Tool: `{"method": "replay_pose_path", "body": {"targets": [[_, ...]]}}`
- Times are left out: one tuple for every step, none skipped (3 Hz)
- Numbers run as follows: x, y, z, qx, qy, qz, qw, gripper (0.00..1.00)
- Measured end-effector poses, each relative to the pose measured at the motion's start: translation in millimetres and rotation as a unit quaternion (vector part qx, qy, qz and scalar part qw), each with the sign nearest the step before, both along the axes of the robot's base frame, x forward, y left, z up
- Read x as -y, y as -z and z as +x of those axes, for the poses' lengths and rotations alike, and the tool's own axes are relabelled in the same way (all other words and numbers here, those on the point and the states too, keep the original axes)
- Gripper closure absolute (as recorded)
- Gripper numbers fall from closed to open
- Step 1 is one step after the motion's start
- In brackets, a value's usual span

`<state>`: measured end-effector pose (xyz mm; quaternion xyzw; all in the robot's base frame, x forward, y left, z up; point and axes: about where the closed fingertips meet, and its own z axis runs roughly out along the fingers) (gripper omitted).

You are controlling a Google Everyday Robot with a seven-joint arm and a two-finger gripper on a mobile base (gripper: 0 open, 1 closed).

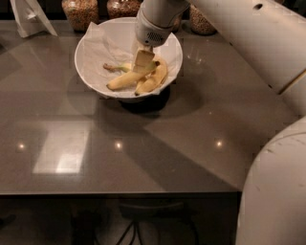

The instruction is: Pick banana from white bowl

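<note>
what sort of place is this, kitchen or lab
Probably a kitchen or office pantry: a glossy grey counter, jars of dry food along the back, and a white bowl holding bananas. The gripper is down inside that bowl, over the bananas.

Gripper (pixel 142 63) low inside white bowl (pixel 86 62), jars (pixel 80 12) close behind rim

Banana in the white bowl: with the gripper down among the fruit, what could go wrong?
The gripper sits low in the white bowl, right where the banana lies against a plumper banana; it might catch both or the wrong one.
Crumpled paper lines the bowl and could get pinched or dragged out.
The bowl stands on a dark base; a sideways push might tip it.
</note>
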<state>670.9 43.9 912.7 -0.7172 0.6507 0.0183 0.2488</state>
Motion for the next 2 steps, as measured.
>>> {"method": "replay_pose_path", "body": {"targets": [[3.2,8.6,1.3,-0.009,0.011,-0.005,0.9999,0.68],[3.9,18.3,0.7,-0.020,0.018,-0.007,0.9996,0.64]]}}
